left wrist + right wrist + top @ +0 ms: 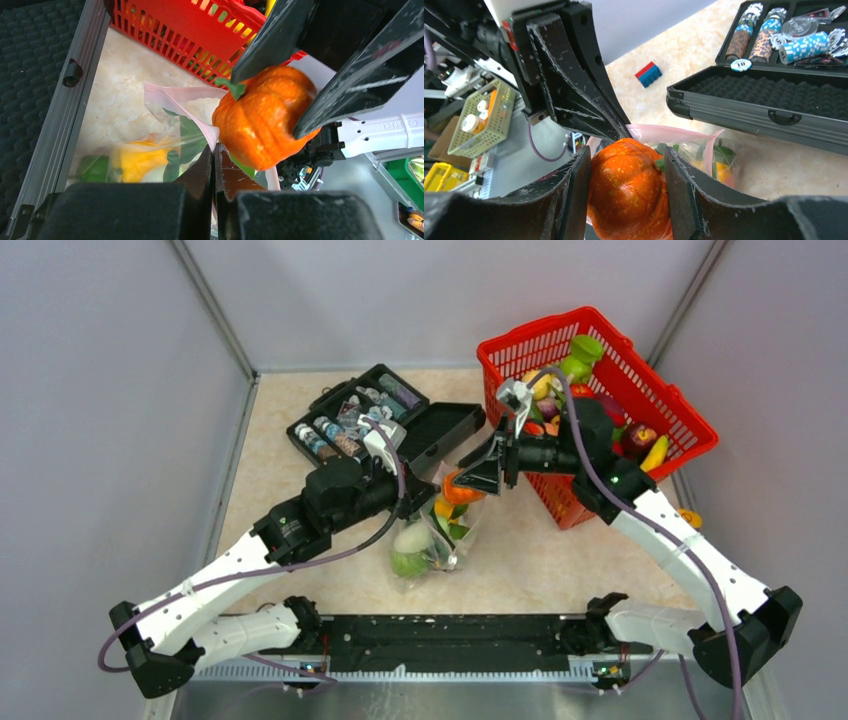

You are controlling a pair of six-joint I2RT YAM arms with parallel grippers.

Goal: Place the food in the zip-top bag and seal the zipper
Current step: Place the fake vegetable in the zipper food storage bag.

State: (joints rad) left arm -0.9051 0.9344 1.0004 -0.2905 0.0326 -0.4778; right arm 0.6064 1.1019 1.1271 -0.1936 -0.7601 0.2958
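Observation:
The clear zip-top bag (pixel 432 540) lies mid-table with a yellow pepper (pixel 137 162), green pieces and a white radish (pixel 412 538) inside. Its pinkish zipper strip (pixel 674 134) frames the open mouth. My left gripper (pixel 214 157) is shut on the zipper edge and holds the mouth up; it shows in the top view (pixel 415 495). My right gripper (pixel 626 165) is shut on an orange toy pumpkin (pixel 626 192) right at the bag's mouth. The pumpkin also shows in the left wrist view (pixel 260 120) and in the top view (pixel 460 488), with the right gripper (pixel 478 475) around it.
A red mesh basket (pixel 660 400) with more toy food stands at the back right. An open black case (pixel 385 425) with poker chips and vials lies behind the bag, its foam lid (pixel 769 97) close by. A small red-blue block (pixel 648 74) lies on the table.

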